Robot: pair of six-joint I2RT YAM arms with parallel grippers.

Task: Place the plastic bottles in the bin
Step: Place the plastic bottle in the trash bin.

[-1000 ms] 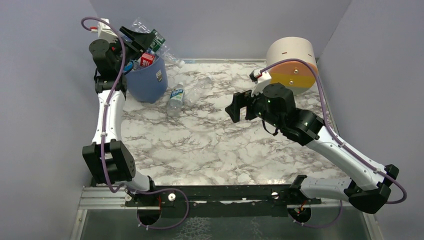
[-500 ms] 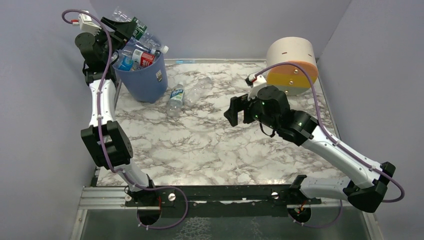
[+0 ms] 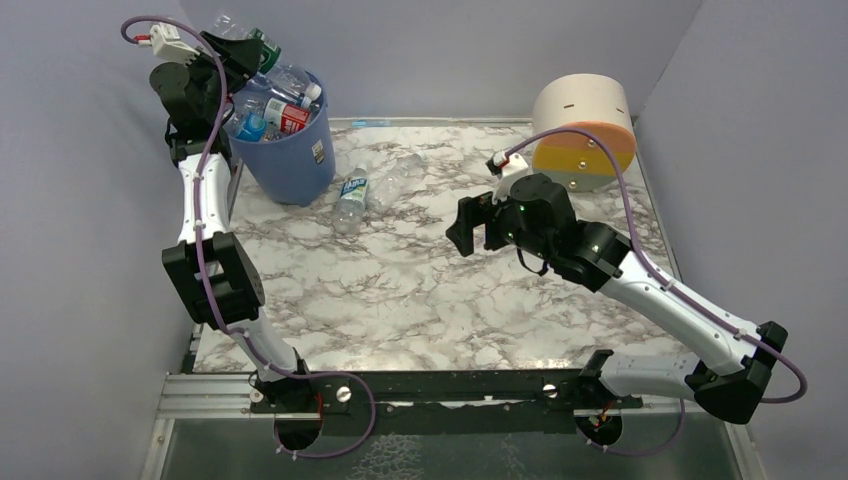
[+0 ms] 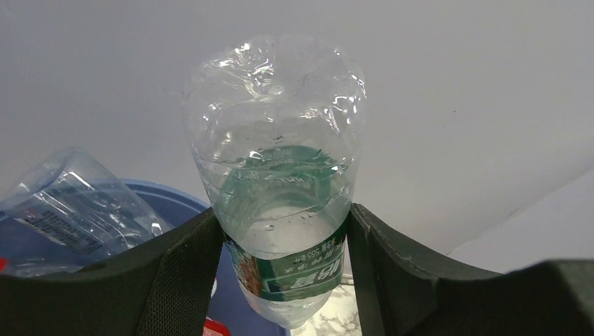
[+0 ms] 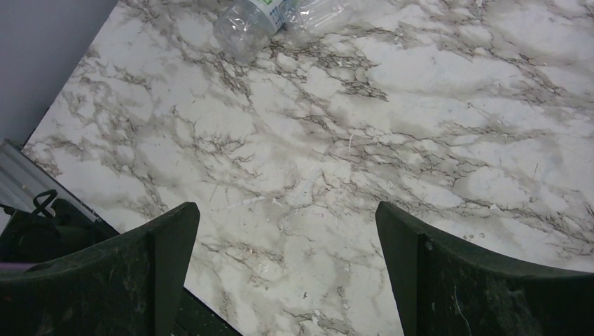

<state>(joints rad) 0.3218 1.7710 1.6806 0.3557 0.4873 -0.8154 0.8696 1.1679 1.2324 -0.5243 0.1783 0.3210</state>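
My left gripper point(image 3: 243, 52) is raised at the far left, over the back rim of the blue bin point(image 3: 292, 160), shut on a clear plastic bottle with a green label point(image 3: 252, 33). In the left wrist view that bottle point(image 4: 277, 175) sits squeezed between both fingers point(image 4: 189, 273), base pointing up. Several bottles point(image 3: 275, 100) are heaped in the bin. Two more lie on the marble: a blue-labelled one point(image 3: 352, 192) and a clear one point(image 3: 402, 168). My right gripper point(image 3: 468, 225) hovers open above mid-table with nothing in it, and both loose bottles point(image 5: 249, 21) show at the top edge of its view.
A cream, orange and yellow drum point(image 3: 585, 130) lies at the back right. Grey walls close in the left, back and right sides. The marble table point(image 3: 420, 300) ends at a metal rail point(image 3: 400, 385) by the arm bases.
My left arm has swung to the left and towards the back with the green-labelled bottle. The right gripper has sunk slightly.
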